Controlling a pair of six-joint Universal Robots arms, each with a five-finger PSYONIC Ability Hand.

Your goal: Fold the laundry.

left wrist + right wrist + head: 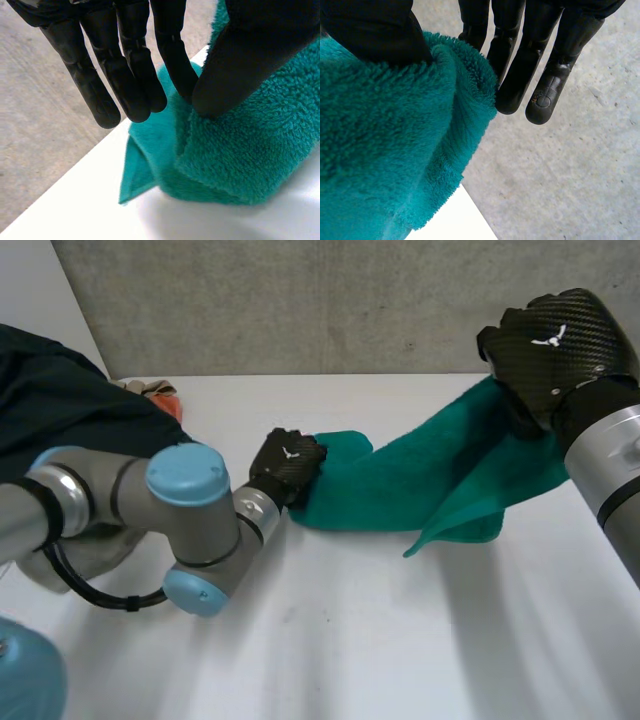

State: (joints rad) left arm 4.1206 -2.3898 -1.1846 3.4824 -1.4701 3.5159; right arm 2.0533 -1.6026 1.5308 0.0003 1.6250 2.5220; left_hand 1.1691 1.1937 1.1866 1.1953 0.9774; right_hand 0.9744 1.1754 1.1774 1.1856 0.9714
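Note:
A teal terry towel stretches across the white table, one end low and the other lifted. My left hand rests at the towel's low end; in its wrist view the thumb pinches a fold of towel against a finger, the other fingers straight. My right hand holds the towel's far end up in the air at the back right. In its wrist view the thumb presses the towel's edge against the fingers.
A dark green garment is heaped at the left edge of the table, with a small pale and orange cloth behind it. A grey concrete wall stands behind the table.

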